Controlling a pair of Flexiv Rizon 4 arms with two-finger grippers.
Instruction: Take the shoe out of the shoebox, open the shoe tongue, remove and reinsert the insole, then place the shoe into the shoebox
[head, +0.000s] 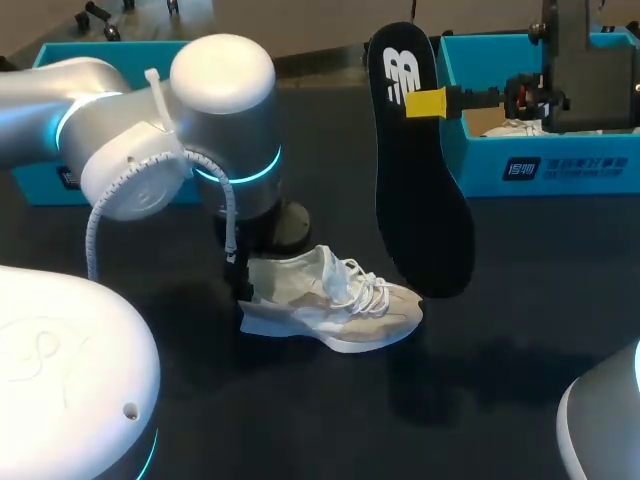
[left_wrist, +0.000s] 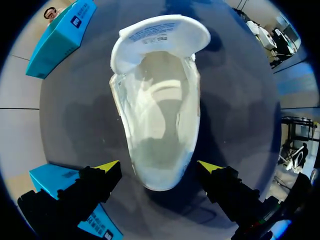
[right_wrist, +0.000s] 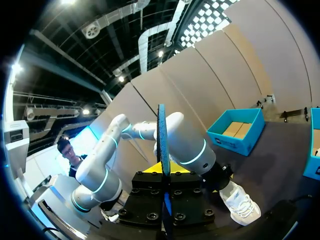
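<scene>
left arm (head: 190, 120) is sitting closest to the lens. left gripper (left_wrist: 159, 167) is hanging spread wide over the heel of the white shoe (head: 340, 300), one finger on each side, contact not clear. shoe is resting upright on the dark table (head: 530, 290). right gripper (head: 432, 102) is clamping the black insole (head: 420, 200), holding it in the air, wide end down, just beside the teal shoebox (head: 560, 165).

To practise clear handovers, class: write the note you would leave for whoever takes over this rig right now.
Left gripper: open, straddling the heel of the white sneaker on the table.
Right gripper: shut on the black insole, held up in the air.
Done: sneaker out of the teal shoebox, tongue open, insole removed.
To do: reinsert insole, put sneaker back in shoebox.
</scene>
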